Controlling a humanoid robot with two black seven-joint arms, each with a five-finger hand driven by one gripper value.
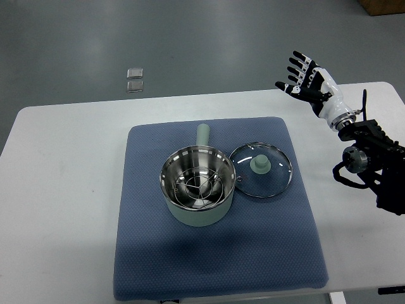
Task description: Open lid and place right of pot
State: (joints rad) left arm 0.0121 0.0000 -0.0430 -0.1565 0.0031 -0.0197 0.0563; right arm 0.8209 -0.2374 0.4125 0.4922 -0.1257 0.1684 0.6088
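A pale green pot (197, 185) with a steel inside and a wire rack in it stands uncovered on the blue mat (215, 266). Its handle (203, 134) points away from me. The glass lid (261, 169) with a green knob lies flat on the mat, right of the pot and touching its rim. My right hand (302, 77) is raised above the table's far right corner, well clear of the lid, fingers spread and holding nothing. The left arm does not show.
The mat covers the middle of a white table (57, 190). Two small clear squares (135, 80) lie on the grey floor beyond the table's far edge. A brown box corner (383, 6) shows at the top right.
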